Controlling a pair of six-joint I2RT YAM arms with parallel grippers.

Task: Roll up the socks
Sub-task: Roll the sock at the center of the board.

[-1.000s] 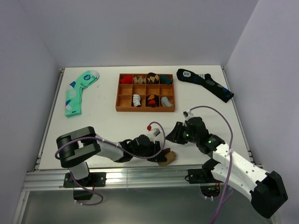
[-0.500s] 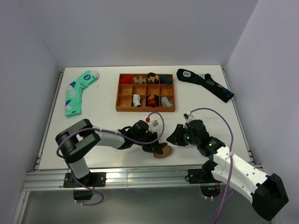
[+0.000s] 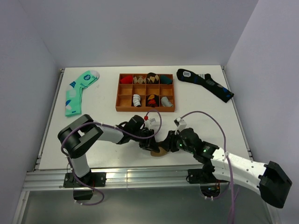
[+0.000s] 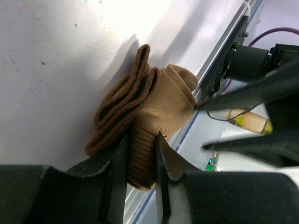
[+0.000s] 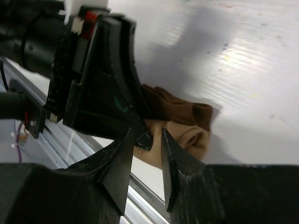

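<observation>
Socks (image 4: 161, 100), loosely rolled but seemingly untucked, are pinched by the left end effector (image 4: 141, 140); the right end effector (image 5: 145, 134) stands spread.

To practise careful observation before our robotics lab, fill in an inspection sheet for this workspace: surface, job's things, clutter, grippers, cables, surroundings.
Surface: white table, faint scuffs and specks.
Job's things: tan socks bunched in a loose bundle near the table's front edge.
Clutter: wooden tray with rolled socks in several compartments; green dotted sock far left; dark sock far right.
Grippers: left gripper closed on a fold of the tan socks; right gripper open, tips close beside the bundle.
Cables: purple cables loop above both arms, clear of the socks.
Surroundings: pale walls on three sides; metal rail along the front.
</observation>
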